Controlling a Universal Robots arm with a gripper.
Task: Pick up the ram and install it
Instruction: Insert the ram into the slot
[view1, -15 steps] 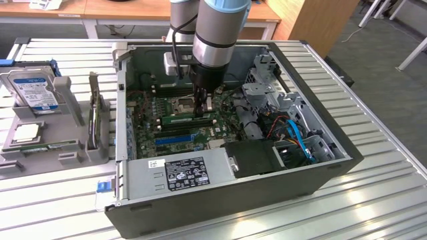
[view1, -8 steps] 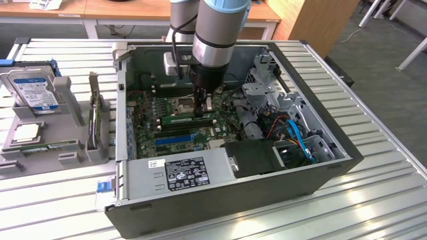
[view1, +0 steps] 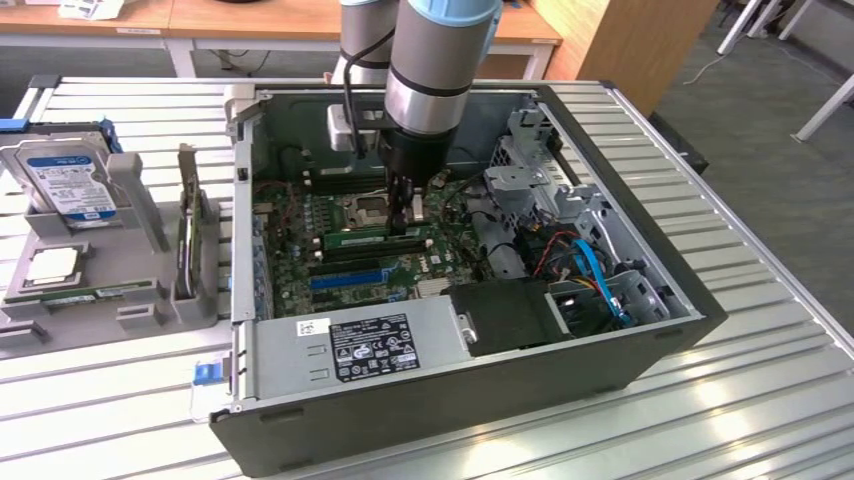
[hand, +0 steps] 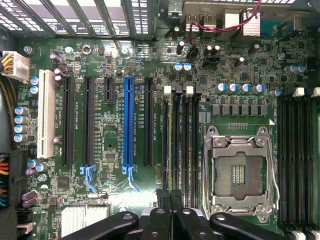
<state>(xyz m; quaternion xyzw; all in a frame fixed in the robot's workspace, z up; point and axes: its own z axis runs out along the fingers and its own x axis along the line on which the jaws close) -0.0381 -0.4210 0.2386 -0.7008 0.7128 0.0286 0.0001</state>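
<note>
Standing on edge in a slot on the motherboard (view1: 287, 245), ram (view1: 374, 240), long axis along the exterior view's left-right, closed, empty hand (view1: 406, 228) at one end.

Open motherboard (view1: 296, 235) beside drive cage (view1: 534, 190)

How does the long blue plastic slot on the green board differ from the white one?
The long blue plastic slot is narrow with a clip at one end; the white plastic slot is wider, without one. Blue sits between black slots; white ends the row. Both are empty and parallel.
</note>
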